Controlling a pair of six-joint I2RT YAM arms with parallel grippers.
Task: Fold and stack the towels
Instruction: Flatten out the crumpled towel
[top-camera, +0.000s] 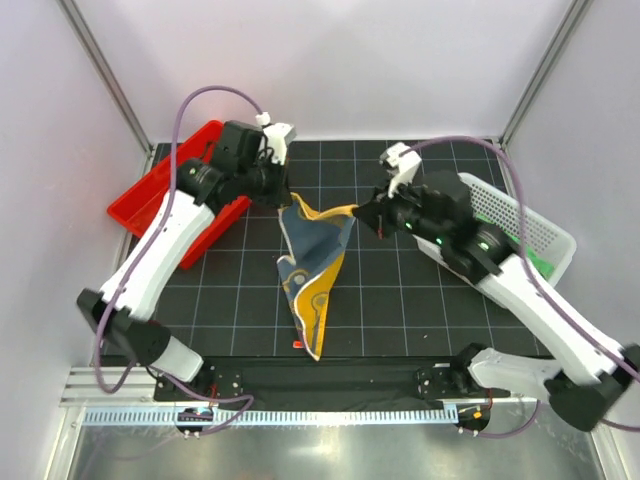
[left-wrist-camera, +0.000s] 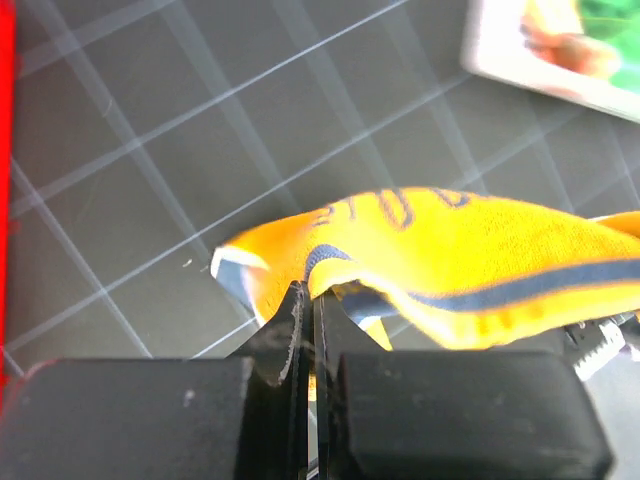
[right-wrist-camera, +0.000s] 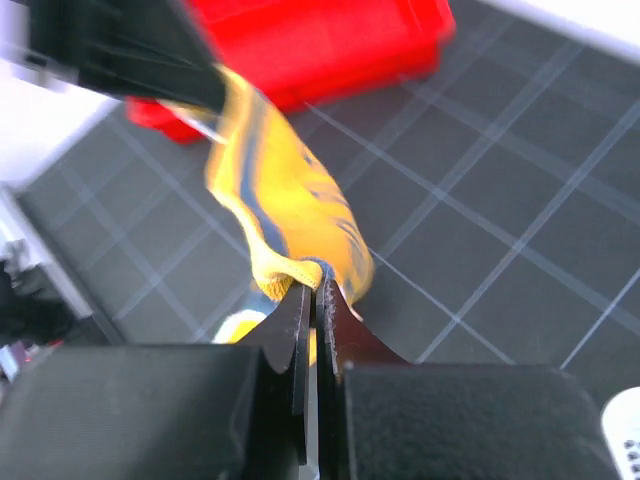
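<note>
Table: one black table (top-camera: 400, 310) with thin white grid lines.
Arms: two white and black arms, the left arm (top-camera: 160, 250) and the right arm (top-camera: 540, 300).
Basket: one white basket (top-camera: 540, 235) with small holes, at 3 o'clock on the table.
Tray: one red tray (top-camera: 150, 195) at 10 o'clock, partly under the left arm.
Held towel: one yellow-orange towel (top-camera: 312, 270) with grey marks, in the middle of the table. Its top edge is held up between the two arms. Its long tip hangs toward 6 o'clock and lies on the table.
Towel in basket: one bit of green cloth (top-camera: 541, 266) shows at the basket's 5 o'clock end.
Writing: the grey marks on the yellow-orange towel are bunched up and cannot be read.
Left grip: the left end effector (top-camera: 284, 198) is squeezed tight on the towel's corner at 11 o'clock.
Right grip: the right end effector (top-camera: 362, 214) is squeezed tight on the towel's other top corner at 1 o'clock.
</note>
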